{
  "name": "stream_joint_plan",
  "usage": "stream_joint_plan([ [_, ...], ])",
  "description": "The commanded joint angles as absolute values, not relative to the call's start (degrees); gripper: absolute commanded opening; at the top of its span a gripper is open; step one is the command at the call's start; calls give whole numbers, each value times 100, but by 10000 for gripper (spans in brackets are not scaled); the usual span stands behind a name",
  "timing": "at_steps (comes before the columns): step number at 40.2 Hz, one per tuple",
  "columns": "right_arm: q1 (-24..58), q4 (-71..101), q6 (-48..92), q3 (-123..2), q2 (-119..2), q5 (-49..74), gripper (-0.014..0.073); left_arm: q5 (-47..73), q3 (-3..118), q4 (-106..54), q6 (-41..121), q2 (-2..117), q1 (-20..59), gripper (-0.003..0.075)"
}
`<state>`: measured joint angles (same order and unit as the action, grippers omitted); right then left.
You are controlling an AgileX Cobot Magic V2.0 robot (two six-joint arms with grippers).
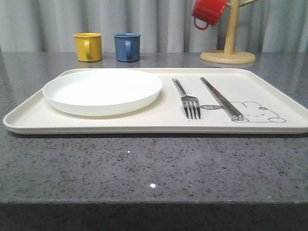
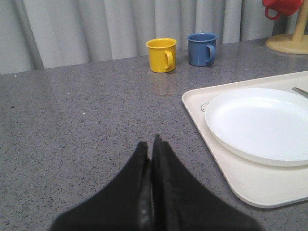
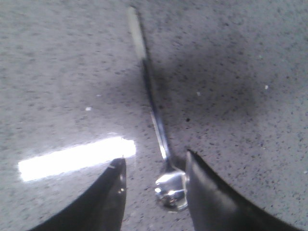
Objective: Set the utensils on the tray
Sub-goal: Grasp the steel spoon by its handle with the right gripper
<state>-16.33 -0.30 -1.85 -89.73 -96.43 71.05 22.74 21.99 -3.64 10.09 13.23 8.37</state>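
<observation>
The cream tray point(image 1: 144, 124) lies on the grey counter. On it rest the round white plate point(image 1: 102, 90) at the left, the silver fork point(image 1: 187, 100) in the middle, and the metal chopsticks point(image 1: 221, 98) beside the rabbit drawing. The left wrist view has the plate point(image 2: 262, 122) on the tray point(image 2: 250, 185) off to one side of my left gripper point(image 2: 150, 143), which is shut with nothing in it, above bare counter. My right gripper point(image 3: 155, 161) is open low over the counter, its fingers either side of the metal spoon point(image 3: 161, 144), which lies on the counter below them.
A yellow mug point(image 1: 88, 46) and a blue mug point(image 1: 127, 46) stand behind the tray. A wooden mug stand point(image 1: 228, 48) at the back right holds a red mug point(image 1: 208, 13). The counter's front edge runs near the camera.
</observation>
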Motion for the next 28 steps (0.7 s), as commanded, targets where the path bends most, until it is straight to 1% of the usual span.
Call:
stream_joint_plan([
  [1, -1691, -83, -45, -9138, -9628, 7373, 330, 1805, 2354, -420, 971, 1376, 832, -18],
  [15, -1681, -73, 67, -9138, -10172, 7010, 330, 1805, 2354, -420, 971, 1376, 832, -18],
  [28, -1681, 0, 67, -9138, -10471, 6979, 326, 1805, 2354, -420, 971, 1376, 832, -18],
])
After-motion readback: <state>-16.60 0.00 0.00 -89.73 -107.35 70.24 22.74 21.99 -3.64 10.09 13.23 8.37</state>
